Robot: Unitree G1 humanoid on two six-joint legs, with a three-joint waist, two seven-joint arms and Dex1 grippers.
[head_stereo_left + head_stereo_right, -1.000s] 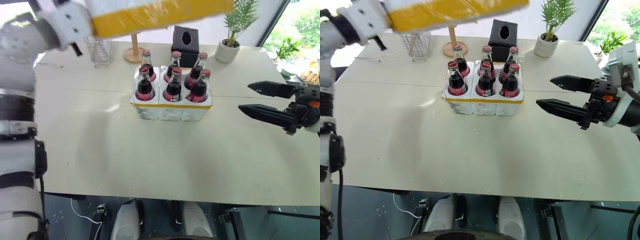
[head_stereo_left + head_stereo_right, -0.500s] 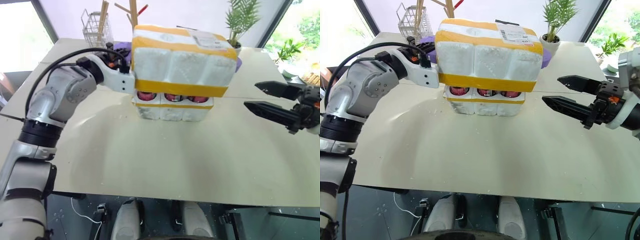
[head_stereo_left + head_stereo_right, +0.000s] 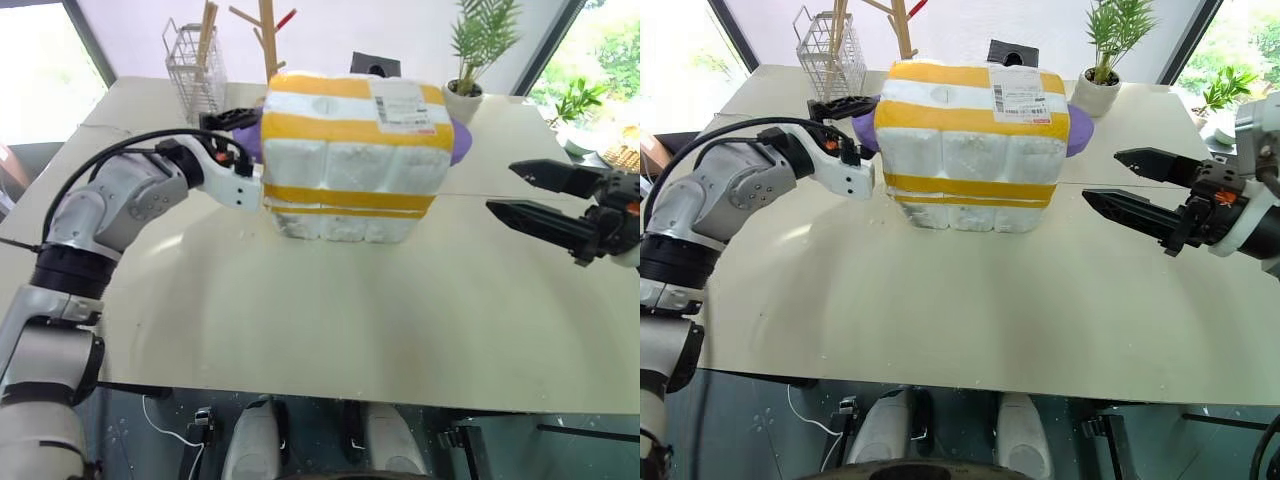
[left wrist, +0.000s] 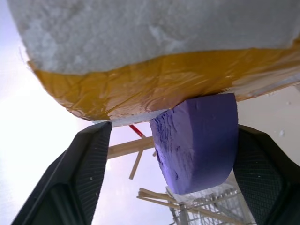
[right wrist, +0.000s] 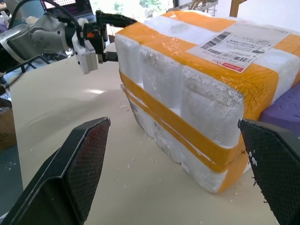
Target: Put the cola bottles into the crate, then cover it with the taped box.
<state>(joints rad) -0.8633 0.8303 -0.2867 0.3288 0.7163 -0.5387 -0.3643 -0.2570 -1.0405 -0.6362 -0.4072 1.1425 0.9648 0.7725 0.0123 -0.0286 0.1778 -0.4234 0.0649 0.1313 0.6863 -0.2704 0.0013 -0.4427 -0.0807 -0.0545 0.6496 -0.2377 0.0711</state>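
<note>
The left gripper (image 3: 852, 128) is at the left end of the taped box (image 3: 975, 140), its two black fingers (image 4: 86, 159) spread apart on either side of a purple foam block (image 4: 197, 140) that sticks out from that end of the box. From the wrist, the block sits between the fingers with a gap on one side at least; whether a finger touches it cannot be told. The right gripper (image 3: 525, 190) hangs off the right end of the box, well apart from it, fingers wide apart with nothing between them, pointing toward the box.

The box stands over the crate (image 3: 340, 226), whose white foot and yellow band show just under the box's lower edge, on the table (image 3: 330, 320). The box has broad yellow bands round it and a white shipping label (image 3: 1018, 95) on its top face. A second purple block (image 3: 1079, 130) juts from the right end. The cola bottles are hidden under the box.

Behind the box are a wire basket (image 3: 195, 72), a wooden stand (image 3: 266, 30), a black box (image 3: 1012, 52) and a potted plant (image 3: 470, 60).
</note>
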